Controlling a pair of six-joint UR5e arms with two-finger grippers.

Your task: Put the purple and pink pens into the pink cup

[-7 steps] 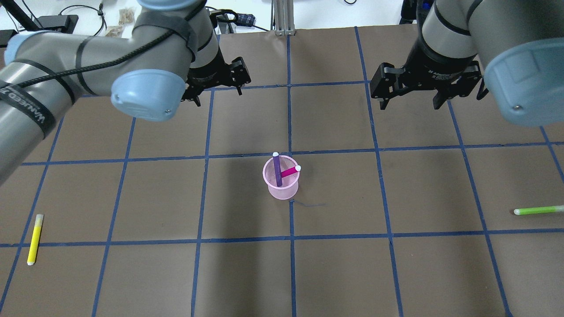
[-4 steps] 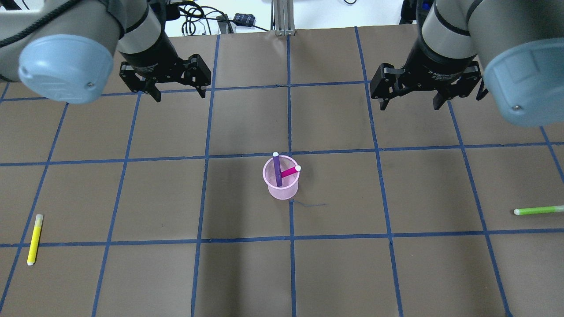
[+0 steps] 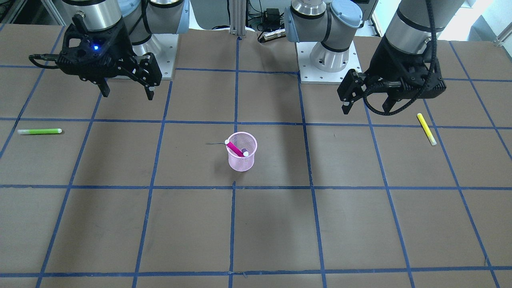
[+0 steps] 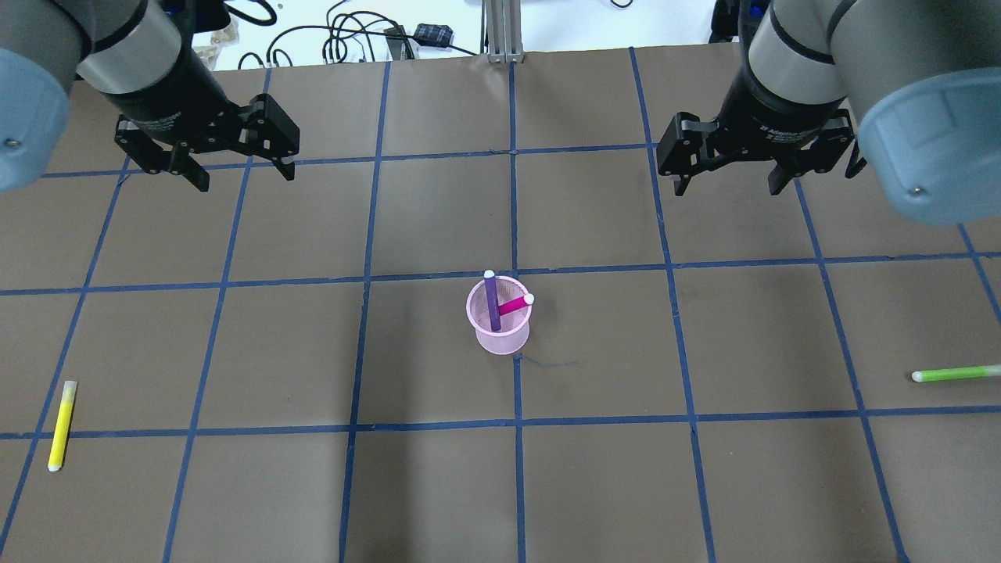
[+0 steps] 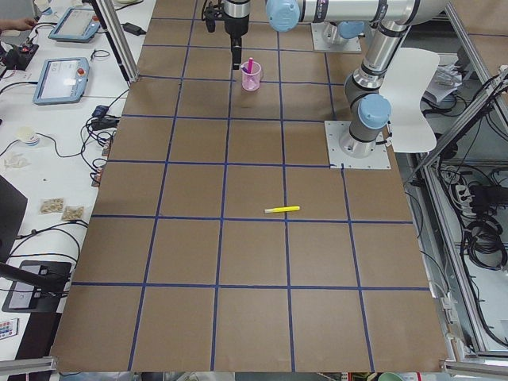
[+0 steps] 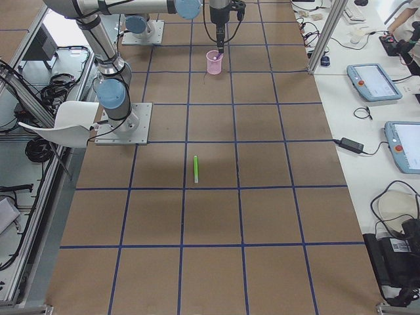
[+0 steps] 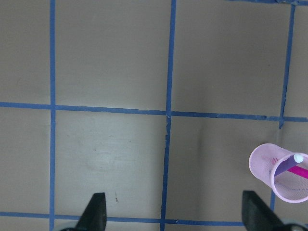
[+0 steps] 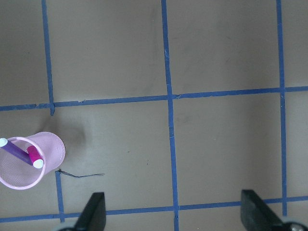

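The pink cup (image 4: pixel 500 328) stood upright near the middle of the table (image 4: pixel 704 469), just beside a crossing of blue tape lines (image 4: pixel 516 270). The purple pen (image 4: pixel 492 301) and the pink pen (image 4: pixel 514 306) were both inside it, their white-capped tops leaning on the rim at different points. The pens' lower ends showed only dimly through the mesh wall. From the front-facing camera the pink pen lay across the cup's mouth and the purple one was hard to make out. Each wrist camera caught the cup at the frame's edge, partly cut off.

A thin dark mark (image 4: pixel 547 362) lay on the paper, touching the cup's base or just beside it.

The left gripper (image 4: pixel 244 176) hung over the far left of the table, well apart from the cup, fingers spread wide with nothing between them. The right gripper (image 4: pixel 727 186) hung over the far right, likewise spread and empty. In the wrist views only the fingertips (image 7: pixel 94 211) showed, along the bottom edge.

A yellow pen (image 4: pixel 62 424) lay flat near the left edge and a green pen (image 4: pixel 954 374) near the right edge, its far end cut off by the frame.
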